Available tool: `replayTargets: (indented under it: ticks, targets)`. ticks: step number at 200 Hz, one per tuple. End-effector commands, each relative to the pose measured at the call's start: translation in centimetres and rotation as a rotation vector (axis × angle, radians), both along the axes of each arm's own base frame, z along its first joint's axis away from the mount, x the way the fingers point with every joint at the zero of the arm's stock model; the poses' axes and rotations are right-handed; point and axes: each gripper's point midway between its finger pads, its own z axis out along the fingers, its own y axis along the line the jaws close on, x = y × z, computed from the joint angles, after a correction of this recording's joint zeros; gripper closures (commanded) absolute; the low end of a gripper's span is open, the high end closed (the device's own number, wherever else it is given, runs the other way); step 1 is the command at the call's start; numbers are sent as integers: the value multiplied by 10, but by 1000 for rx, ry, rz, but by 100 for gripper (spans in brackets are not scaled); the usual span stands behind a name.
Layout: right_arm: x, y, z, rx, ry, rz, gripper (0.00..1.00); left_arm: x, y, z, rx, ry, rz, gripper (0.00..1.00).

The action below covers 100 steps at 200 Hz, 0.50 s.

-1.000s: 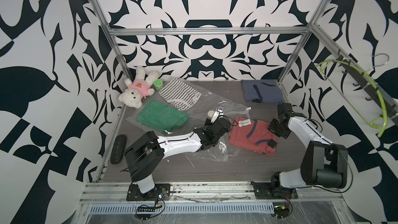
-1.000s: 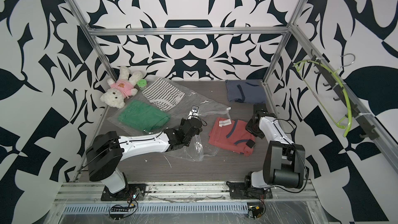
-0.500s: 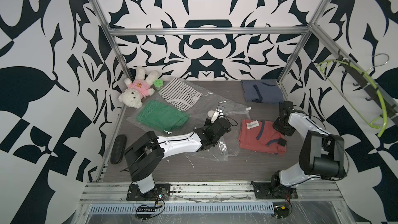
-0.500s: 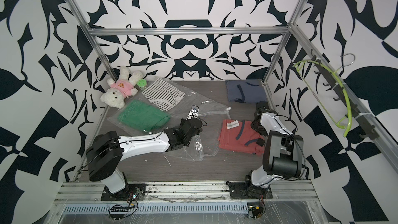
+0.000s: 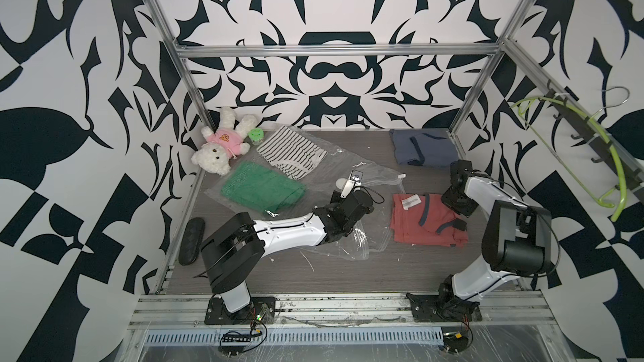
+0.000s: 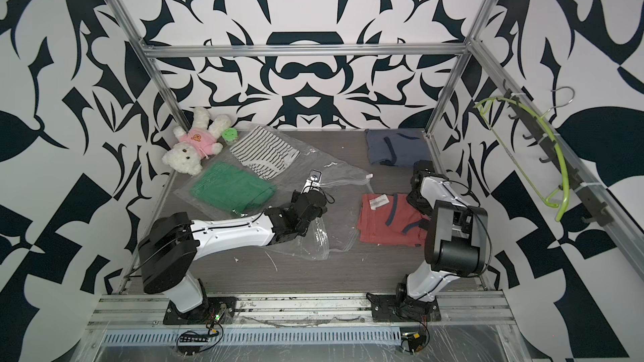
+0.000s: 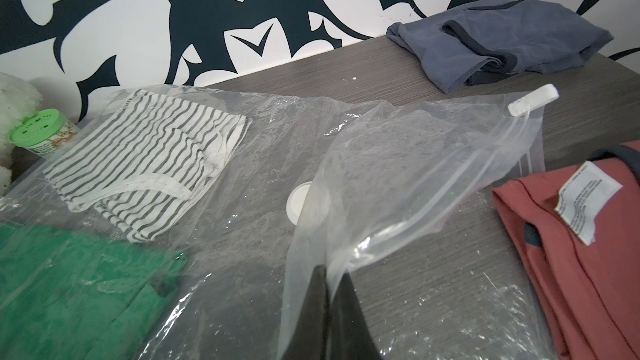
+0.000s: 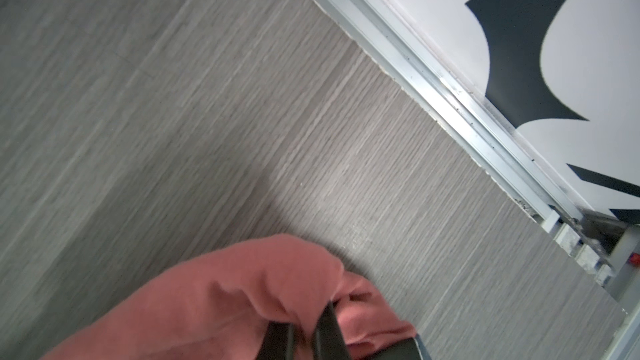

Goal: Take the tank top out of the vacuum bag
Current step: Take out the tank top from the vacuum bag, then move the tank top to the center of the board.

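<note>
On the tabletop [image 5: 313, 273]: the red tank top [image 5: 423, 219] lies flat just beside the open mouth of the vacuum bag [image 5: 369, 175]. As far as we can tell in both top views, it is clear of the film.
Step in hand: we judge the pull-out all but done. The garment is outside the bag, and only the letting go is left.
Left gripper [image 7: 330, 271]: its jaws are pressed together on a pinch of the bag's film near the zip-seal edge [image 7: 450, 195], holding that flap raised off the tabletop.
Right gripper [image 8: 304, 320]: clamped on a bunched fold of the tank top, at the side away from the bag.
Left arm pose: stretched low and nearly flat from its base towards the bag's middle, with the wrist over the film near the white valve [image 7: 298, 202].
Right arm pose: folded tight with the elbow high. The forearm runs back and the wrist bends down over the garment's edge.
Next move: we would part the right jaws and rise straight up so the cloth does not drag, then release the film.
Left in the bag: a striped garment [image 5: 292, 156] and a green garment [image 5: 261, 186].
</note>
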Motion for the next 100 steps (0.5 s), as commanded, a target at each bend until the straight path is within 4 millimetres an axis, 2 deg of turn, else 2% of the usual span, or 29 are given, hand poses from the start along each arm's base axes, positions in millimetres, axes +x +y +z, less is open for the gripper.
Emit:
replayTargets:
  ticks: [1,17,27,40,45,52,66,70,79,100]
  targets:
    - [11,-13,30,-64,-119,-47,93,3,4,19,-18,-34,20,100]
    - [8,-17,44,-103,-156,-51,83,3,3,20,-20,-35,19,100]
    - [7,-18,52,-118,-174,-48,68,3,3,20,-21,-36,20,100]
    - [9,-14,64,-103,-201,-24,56,4,2,21,-23,-37,19,100]
    - [11,-10,68,-88,-217,-6,46,4,2,21,-22,-36,19,100]
    - [10,-6,74,-69,-238,1,41,4,2,21,-22,-36,19,100]
    - [14,10,85,-23,-300,58,34,4,0,21,-24,-36,18,100]
    - [15,15,88,-6,-317,74,17,5,0,21,-25,-37,18,100]
    - [16,28,93,36,-353,106,10,5,-1,21,-24,-37,19,100]
    - [17,70,99,99,-393,205,9,7,-4,21,-25,-38,19,100]
